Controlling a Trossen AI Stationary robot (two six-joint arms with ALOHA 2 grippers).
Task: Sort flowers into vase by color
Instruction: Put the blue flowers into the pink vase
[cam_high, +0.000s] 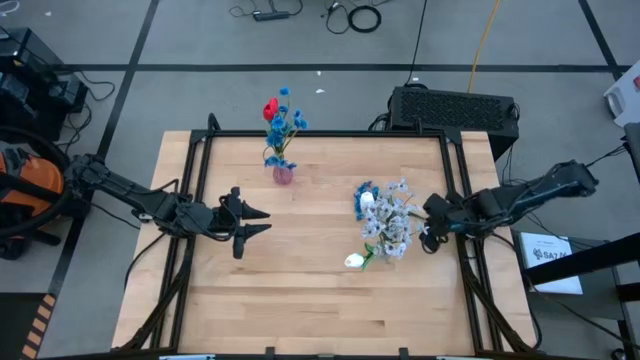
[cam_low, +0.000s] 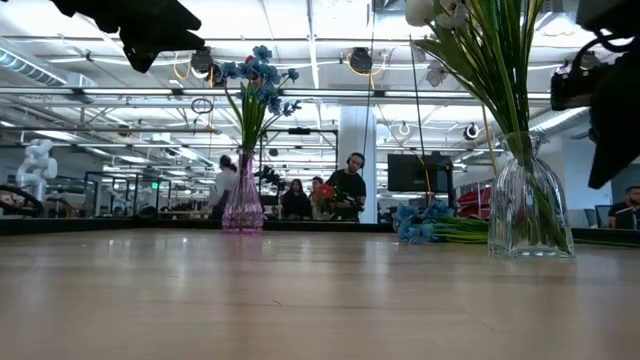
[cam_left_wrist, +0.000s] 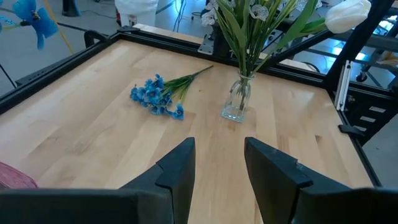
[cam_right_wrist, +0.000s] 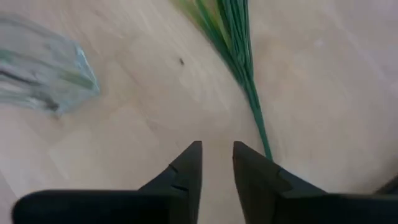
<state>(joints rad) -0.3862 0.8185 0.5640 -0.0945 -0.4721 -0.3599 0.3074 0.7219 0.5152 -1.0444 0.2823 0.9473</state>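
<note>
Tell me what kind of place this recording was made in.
Probably a large open robotics lab or workshop: a wooden table in a black frame on a grey floor strewn with cables, and behind it rows of workstations, a monitor and several people.

A grey floor (cam_high: 200, 40) marked with dark tape lines surrounds the light wooden table (cam_high: 310, 290), and loose cables (cam_high: 350, 15) lie on it. A black perforated box (cam_high: 455, 108) sits just behind the table's far right corner. Across the room, people (cam_low: 345, 190) stand under ceiling light strips (cam_low: 300, 45) near a dark monitor (cam_low: 412, 172).
</note>
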